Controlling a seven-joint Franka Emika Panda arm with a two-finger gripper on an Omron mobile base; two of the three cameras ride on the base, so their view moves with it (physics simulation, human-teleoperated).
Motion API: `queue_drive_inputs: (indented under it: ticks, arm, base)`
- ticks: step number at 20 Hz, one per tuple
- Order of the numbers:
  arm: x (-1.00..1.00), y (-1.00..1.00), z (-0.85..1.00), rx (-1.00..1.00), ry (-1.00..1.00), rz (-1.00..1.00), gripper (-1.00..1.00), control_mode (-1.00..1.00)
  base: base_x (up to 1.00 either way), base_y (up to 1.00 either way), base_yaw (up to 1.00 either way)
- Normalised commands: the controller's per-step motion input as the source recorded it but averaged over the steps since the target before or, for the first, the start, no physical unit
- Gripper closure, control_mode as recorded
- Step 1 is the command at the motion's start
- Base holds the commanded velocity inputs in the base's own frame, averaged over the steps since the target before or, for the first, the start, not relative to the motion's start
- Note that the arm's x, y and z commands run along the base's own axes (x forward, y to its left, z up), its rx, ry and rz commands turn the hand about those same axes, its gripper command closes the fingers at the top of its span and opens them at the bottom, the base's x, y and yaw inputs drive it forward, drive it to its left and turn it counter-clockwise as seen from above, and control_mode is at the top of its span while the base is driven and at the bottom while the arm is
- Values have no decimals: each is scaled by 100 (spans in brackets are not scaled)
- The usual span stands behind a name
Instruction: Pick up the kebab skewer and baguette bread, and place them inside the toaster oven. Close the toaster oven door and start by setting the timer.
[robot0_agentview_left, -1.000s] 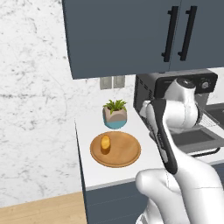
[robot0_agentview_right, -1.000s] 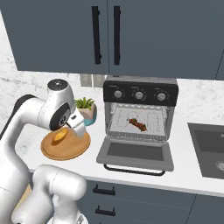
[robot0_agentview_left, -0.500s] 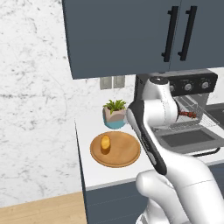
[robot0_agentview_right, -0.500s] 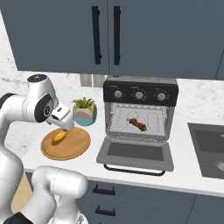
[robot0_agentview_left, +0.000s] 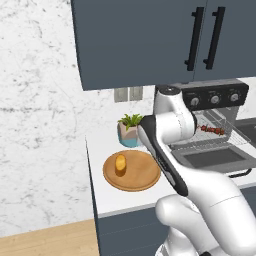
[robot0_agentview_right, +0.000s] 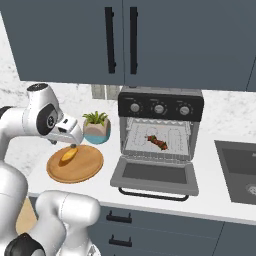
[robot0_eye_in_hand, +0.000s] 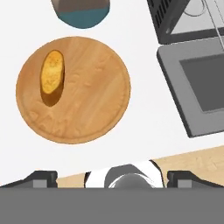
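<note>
The golden baguette bread (robot0_eye_in_hand: 52, 77) lies on the left part of a round wooden plate (robot0_eye_in_hand: 87, 100), seen too from the base cameras as the bread (robot0_agentview_left: 120, 164) (robot0_agentview_right: 68, 155). My gripper (robot0_eye_in_hand: 112, 178) hangs above the plate's near edge, open, its fingertips (robot0_eye_in_hand: 41, 177) far apart with nothing between them; the hand (robot0_agentview_right: 67, 130) hovers well above and short of the loaf. The kebab skewer (robot0_agentview_right: 158, 142) (robot0_agentview_left: 212, 130) rests on the wire rack inside the toaster oven (robot0_agentview_right: 160, 107). The toaster oven door (robot0_agentview_right: 155, 175) (robot0_eye_in_hand: 201, 87) is folded down flat.
A potted plant (robot0_agentview_right: 96, 127) in a blue pot stands behind the plate, between it and the oven. Blue-grey wall cabinets (robot0_agentview_right: 120, 35) hang overhead. A sink (robot0_agentview_right: 240, 170) lies to the right. The counter edge (robot0_agentview_left: 92, 170) ends left of the plate.
The arm has swung left, away from the oven front, and the hand has shifted slightly left and up over the plate. Bread and skewer have not moved.
</note>
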Motion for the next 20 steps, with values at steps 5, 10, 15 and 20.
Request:
queue_drive_inputs:
  ticks: [5,10,15,20]
  arm:
    - [28,16,-34,1,0,3,-100,-100]
    - [34,44,-29,0,0,0,-100,-100]
    - [27,47,-33,0,0,0,-100,-100]
    - [41,35,-12,3,0,0,-100,-100]
  base:
    - [0,0,0]
    - [0,0,0]
    - [0,0,0]
    - [0,0,0]
